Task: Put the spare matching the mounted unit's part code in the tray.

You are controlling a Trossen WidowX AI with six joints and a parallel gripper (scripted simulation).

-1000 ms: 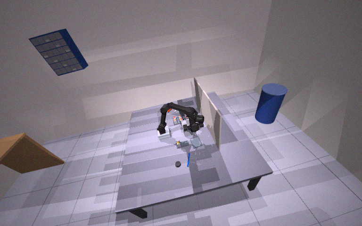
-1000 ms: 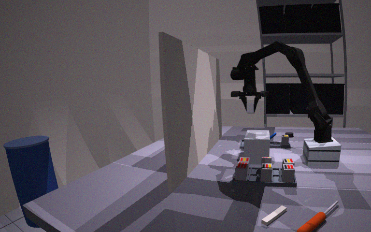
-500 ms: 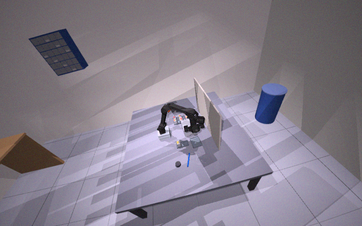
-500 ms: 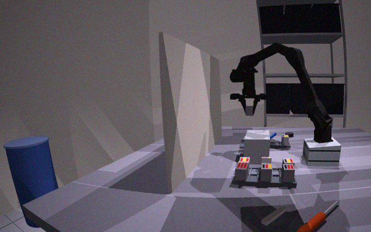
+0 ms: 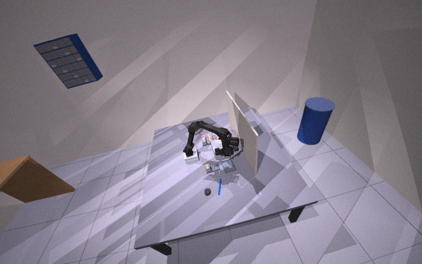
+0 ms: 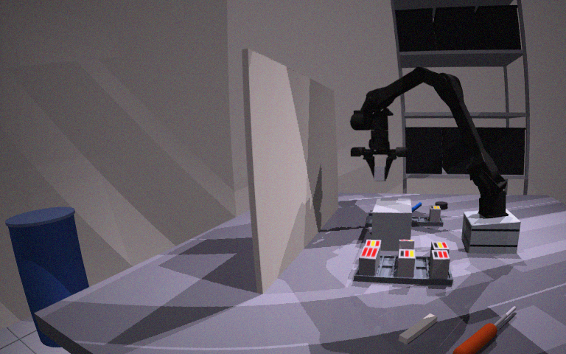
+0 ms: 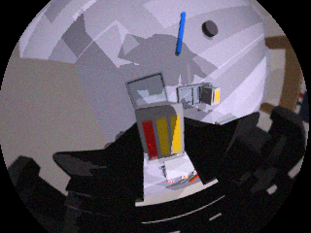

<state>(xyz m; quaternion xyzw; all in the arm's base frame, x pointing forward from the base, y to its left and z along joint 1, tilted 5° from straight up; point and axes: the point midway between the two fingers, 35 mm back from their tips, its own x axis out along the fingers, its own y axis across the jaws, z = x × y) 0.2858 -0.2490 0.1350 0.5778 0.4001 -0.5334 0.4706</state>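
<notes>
- The pincer [image 6: 379, 172] is held high above the counter [image 6: 233, 300], pointed downward, and is pinched on a small grey spare [image 6: 379, 172].
- In the wrist view, the spare [image 7: 161, 132] is seen to carry upright stripes: one red and two yellow.
- Just above the held spare in the wrist view, an open square tray [image 7: 147, 89] is seen, with only bare floor visible inside its rim.
- Just beside that tray, a second low holder [image 7: 196, 95] carries one small block with a yellow mark; its other details are too small to be read with confidence.
- In the exterior view, a dark rack [image 6: 402, 276] is set nearer the camera, and six striped spares are stood in it.
- The rack's left spares are marked mostly red under a yellow bar, the middle ones show red and yellow together, and the right ones show red and yellow bars.
- A larger grey box [image 6: 391, 223], probably the mounted unit, is stood behind the rack.
- A tall beige panel [image 6: 287, 158] is stood upright on the counter beside these things.
- A blue pen [image 5: 219, 186] and a dark round puck [image 5: 207, 192] are laid farther along the counter, well apart from the tray.
- A pale bar [image 6: 417, 328] and an orange-handled tool [image 6: 483, 332] are laid at the near edge.
</notes>
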